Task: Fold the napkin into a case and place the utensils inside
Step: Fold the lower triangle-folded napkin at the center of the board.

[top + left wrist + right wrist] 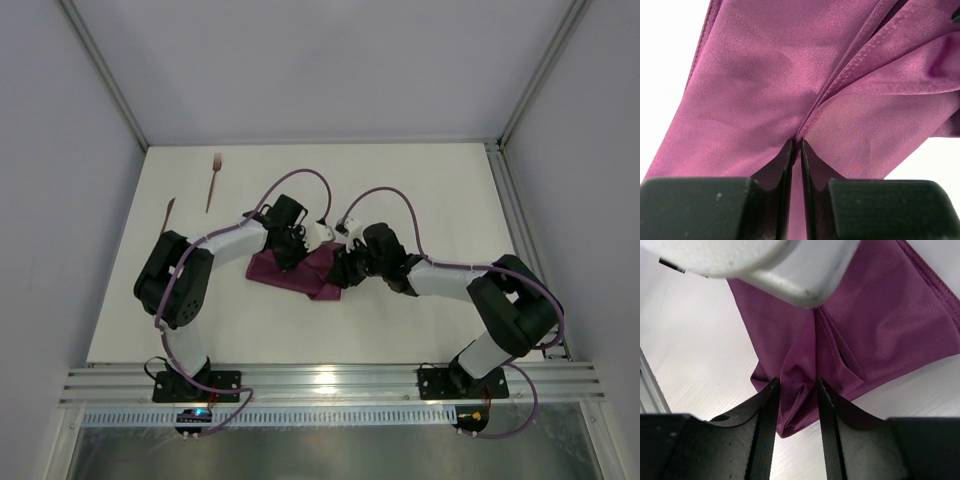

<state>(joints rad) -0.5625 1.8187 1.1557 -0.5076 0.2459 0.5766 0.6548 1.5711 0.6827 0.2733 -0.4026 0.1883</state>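
The napkin [290, 272] is being kept in the middle of the table [430, 200], partly folded and rumpled. A hemmed fold of it is being pinched by the left gripper [796, 145], whose jaws are being pressed almost together on the thin cloth (probably so that the layers are being anchored while the other side is being worked). The right gripper [796, 390] is being positioned astride a bunched corner on the right side of the cloth. Its jaws are standing partly apart, and no firm pinch is being shown yet. The fork [213, 182] and the knife-like stick [170, 212] are being left at the far left of the table, well apart from the cloth, presumably because the case is not yet being formed and nothing is ready to receive them.
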